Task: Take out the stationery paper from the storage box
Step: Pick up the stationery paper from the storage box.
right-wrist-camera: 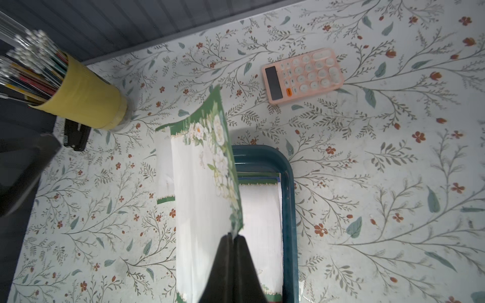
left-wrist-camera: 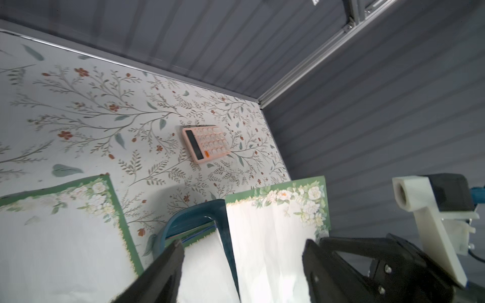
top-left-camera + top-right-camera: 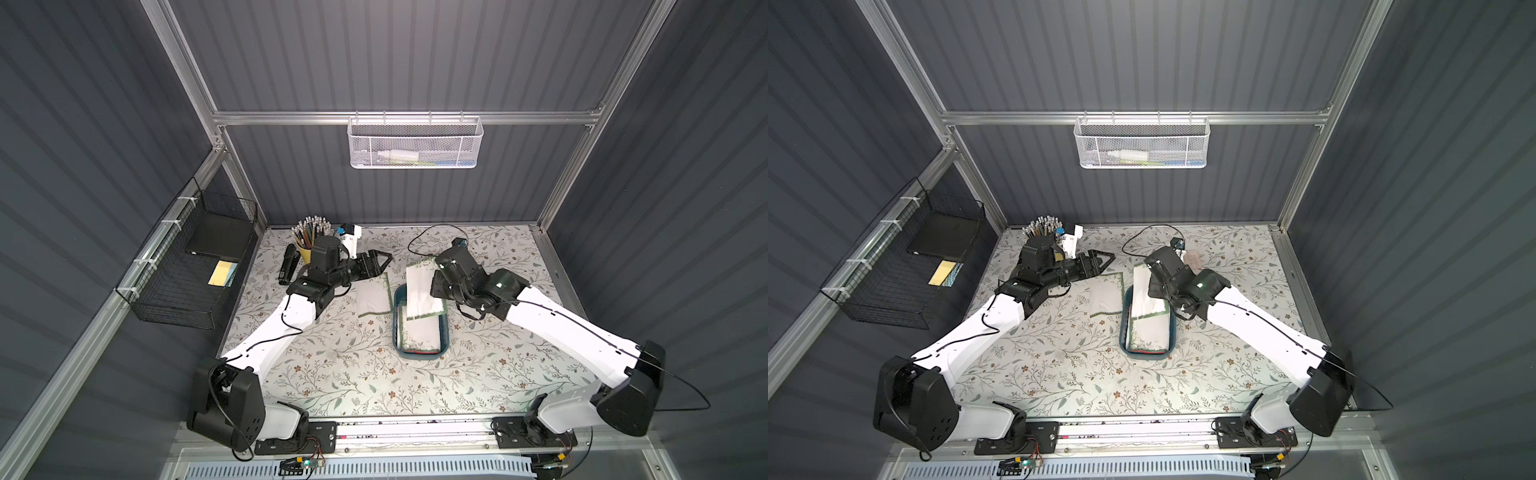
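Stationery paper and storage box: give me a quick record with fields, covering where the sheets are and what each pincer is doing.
lifted sheet: green floral border, hanging over the storage box, pinched at one edge
right pincer: shut on the lifted sheet
table sheet: green border, flat on the table beside the storage box, on the left arm's side
left pincer: open, empty, near the table sheet's far end
boxed sheets: a stack lies inside the storage box
task: not finished

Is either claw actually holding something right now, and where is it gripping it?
The right gripper pinches one green-bordered stationery sheet by its long side edge, lifted partly over the storage box. The left gripper is open, holding nothing.
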Available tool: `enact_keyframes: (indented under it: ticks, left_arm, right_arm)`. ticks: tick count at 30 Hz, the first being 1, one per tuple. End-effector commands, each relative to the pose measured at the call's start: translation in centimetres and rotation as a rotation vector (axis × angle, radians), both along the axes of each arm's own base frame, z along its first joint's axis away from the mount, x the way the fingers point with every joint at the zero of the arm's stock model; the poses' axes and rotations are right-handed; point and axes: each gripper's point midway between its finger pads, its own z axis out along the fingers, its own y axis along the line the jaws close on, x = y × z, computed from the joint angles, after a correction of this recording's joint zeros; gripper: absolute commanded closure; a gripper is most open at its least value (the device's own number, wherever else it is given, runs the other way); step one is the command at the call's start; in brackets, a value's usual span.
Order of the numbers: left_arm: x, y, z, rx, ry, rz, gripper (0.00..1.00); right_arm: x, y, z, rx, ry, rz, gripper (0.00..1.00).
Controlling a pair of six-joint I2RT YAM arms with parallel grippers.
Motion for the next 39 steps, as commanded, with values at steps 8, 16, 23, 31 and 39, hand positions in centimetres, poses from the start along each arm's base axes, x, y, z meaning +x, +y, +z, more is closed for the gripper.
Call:
enact_keyframes:
  ticks: [8, 16, 23, 31, 39]
  left_arm:
    - [-1.9, -2.3, 0.6, -0.175, -0.003, -0.221, 0.32]
    - [-3.4, -3.3, 0.4, -0.279, 0.019, -0.326, 0.32]
    - [-3.8, -4.4, -0.7, -0.255, 0.042, -0.349, 0.32]
    - [-4.0, -5.3, -1.0, -0.253, 0.050, -0.366, 0.32]
    - [-4.1, -5.2, -0.1, -0.254, 0.030, -0.356, 0.57]
  right_arm:
    - [0.6, -1.2, 3.2, 0.065, -0.132, 0.003, 1.00]
    - [0.8, -0.7, 4.5, 0.105, -0.153, 0.025, 1.00]
    - [0.7, 0.7, 5.2, 0.167, -0.165, 0.072, 1.00]
    - [0.7, 2.6, 5.5, 0.229, -0.151, 0.131, 1.00]
    - [0.9, 3.7, 3.5, 0.219, -0.102, 0.157, 1.00]
